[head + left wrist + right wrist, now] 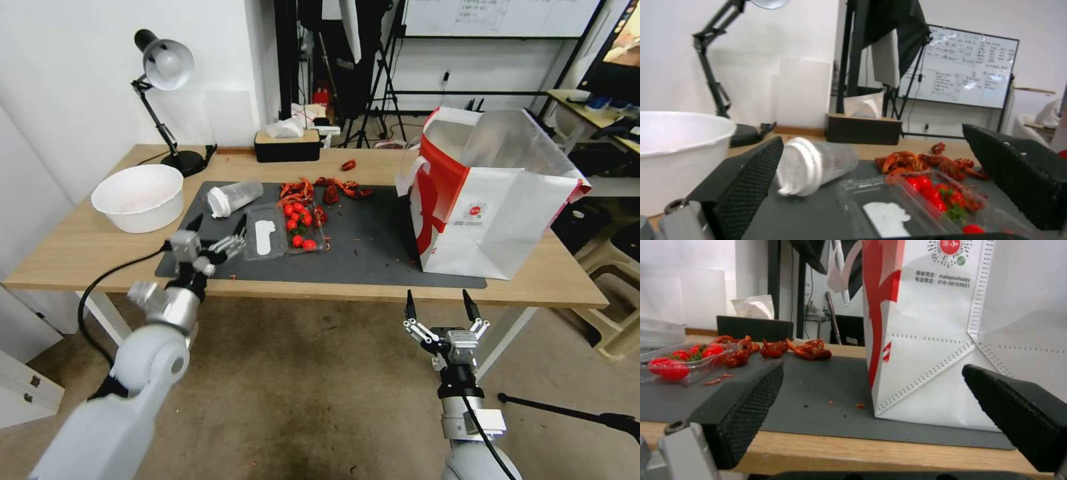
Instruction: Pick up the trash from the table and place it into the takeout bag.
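On the dark mat (373,250) of the table (73,250) lies trash: a clear lidded plastic cup (233,198) (815,166) on its side, an open clear clamshell (283,230) (916,200) with cherry tomatoes, and red crayfish shells (330,190) (806,349). My left gripper (219,225) (871,136) hovers open at the mat's front left edge, facing the cup and clamshell, holding nothing. The takeout bag (497,207) (942,333) stands open on the mat's right end. My right gripper (439,300) (871,370) is open and empty, just in front of the table's front edge before the bag.
A white bowl (139,197) (675,150) sits on the table's left. A desk lamp (163,100) and a black tissue box (288,143) (862,128) stand along the back edge. Stools (613,293) are to the right of the table.
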Robot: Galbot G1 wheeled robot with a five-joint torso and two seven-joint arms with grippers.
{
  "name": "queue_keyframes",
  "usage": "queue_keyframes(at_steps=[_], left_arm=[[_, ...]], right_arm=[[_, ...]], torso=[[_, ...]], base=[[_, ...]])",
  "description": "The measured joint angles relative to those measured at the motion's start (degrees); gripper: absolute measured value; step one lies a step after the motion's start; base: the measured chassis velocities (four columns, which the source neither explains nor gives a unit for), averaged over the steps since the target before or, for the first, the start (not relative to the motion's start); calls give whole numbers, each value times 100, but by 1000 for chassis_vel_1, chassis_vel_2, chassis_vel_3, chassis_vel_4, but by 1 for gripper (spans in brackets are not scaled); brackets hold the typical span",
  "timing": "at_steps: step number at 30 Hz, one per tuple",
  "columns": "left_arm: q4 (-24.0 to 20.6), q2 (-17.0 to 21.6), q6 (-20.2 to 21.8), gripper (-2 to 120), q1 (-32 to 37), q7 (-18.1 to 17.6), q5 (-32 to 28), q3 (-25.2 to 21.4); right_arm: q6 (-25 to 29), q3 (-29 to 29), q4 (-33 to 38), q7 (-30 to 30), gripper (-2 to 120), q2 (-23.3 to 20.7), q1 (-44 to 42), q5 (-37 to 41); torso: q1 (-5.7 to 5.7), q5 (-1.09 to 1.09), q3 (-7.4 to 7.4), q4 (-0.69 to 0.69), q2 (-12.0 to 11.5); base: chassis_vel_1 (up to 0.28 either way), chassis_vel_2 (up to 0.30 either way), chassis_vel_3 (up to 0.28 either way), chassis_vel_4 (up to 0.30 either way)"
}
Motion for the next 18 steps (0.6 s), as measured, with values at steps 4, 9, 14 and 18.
queue_keyframes(at_steps=[4,9,14,18], left_arm=[[-129,-430,-394,100,635,230,515,-501],[-134,-641,-776,100,1011,375,949,-719],[-170,-901,-1230,100,1541,499,1350,-885],[-119,-976,-1436,100,1787,501,1428,-889]], right_arm=[[15,12,1,0,100,-5,-2,1],[21,2,-10,0,100,6,-7,2],[24,0,-25,2,100,25,-68,4],[37,-1,-52,7,100,49,-105,5]], torso=[[0,1,0,0,0],[0,0,0,0,0],[0,0,0,0,0],[1,0,0,0,0]], base=[[0,0,0,0],[0,0,0,0],[0,0,0,0],[0,0,0,0]])
